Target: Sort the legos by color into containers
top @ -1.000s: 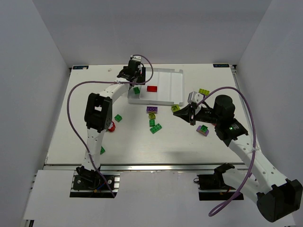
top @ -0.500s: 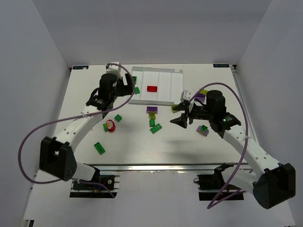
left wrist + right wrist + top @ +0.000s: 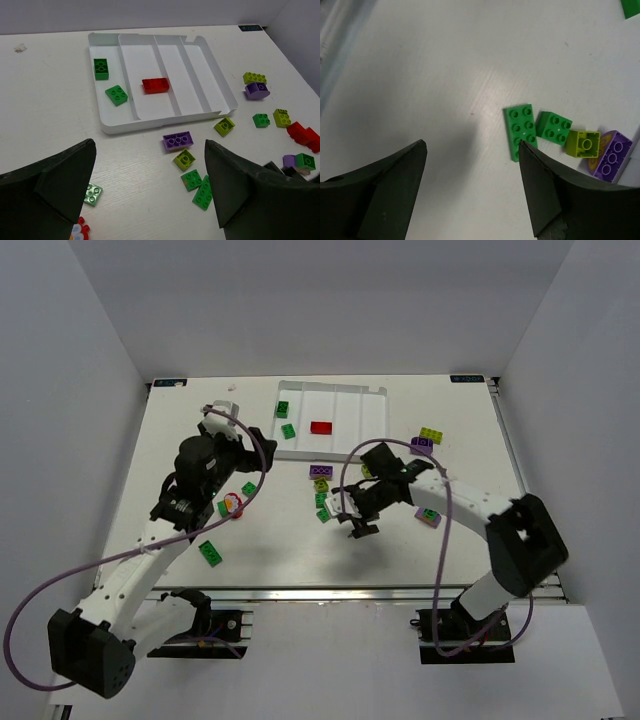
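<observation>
Okay, overhead: I see the tray [image 3: 352, 418] at the table's [image 3: 280, 540] far side. Two green legos [image 3: 283, 410] sit in its leftmost compartment and one red brick [image 3: 321, 427] in the next. Loose legos [image 3: 327, 502] are scattered nearer the arms.
Left wrist: left gripper [image 3: 150, 150] spread wide, empty, on the tray's near side.
Right wrist: right gripper [image 3: 471, 145] also spread, holding nothing, long green brick [image 3: 520, 131] just beside one finger.
</observation>
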`<state>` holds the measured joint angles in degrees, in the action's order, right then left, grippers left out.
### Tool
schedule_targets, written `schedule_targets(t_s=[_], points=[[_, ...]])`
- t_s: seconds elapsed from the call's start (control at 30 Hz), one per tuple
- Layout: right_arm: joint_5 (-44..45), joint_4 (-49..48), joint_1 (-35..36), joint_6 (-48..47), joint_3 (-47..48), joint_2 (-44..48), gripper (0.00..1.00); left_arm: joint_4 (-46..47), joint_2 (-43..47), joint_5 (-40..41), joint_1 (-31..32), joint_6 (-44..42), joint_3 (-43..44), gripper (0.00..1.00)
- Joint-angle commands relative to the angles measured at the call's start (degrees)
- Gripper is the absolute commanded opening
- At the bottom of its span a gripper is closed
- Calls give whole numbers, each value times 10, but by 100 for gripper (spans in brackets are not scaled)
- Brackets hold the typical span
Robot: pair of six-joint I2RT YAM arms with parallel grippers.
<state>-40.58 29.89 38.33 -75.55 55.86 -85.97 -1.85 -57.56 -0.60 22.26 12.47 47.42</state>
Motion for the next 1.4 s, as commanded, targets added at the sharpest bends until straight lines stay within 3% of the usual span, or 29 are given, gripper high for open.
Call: schedule_targets(t_s=[0.0, 0.13, 0.37, 1.0, 1.3, 1.37], points=[[62, 58, 1, -84, 96, -84, 77, 9, 42, 24, 0, -21, -27, 98], [67, 79, 1, -68, 175, -170, 70, 11, 66, 38, 0, -25, -42, 98], [73, 122, 0, -42, 275, -275, 66, 14, 63, 26, 0, -27, -41, 98], [96, 109, -11, -14, 271, -311, 64, 15, 53, 12, 0, -27, -43, 98], [99, 119, -11, -14, 276, -323, 56, 14, 49, 7, 0, -25, -44, 98], [102, 125, -11, -16, 274, -327, 48, 15, 49, 7, 0, -25, -44, 98]])
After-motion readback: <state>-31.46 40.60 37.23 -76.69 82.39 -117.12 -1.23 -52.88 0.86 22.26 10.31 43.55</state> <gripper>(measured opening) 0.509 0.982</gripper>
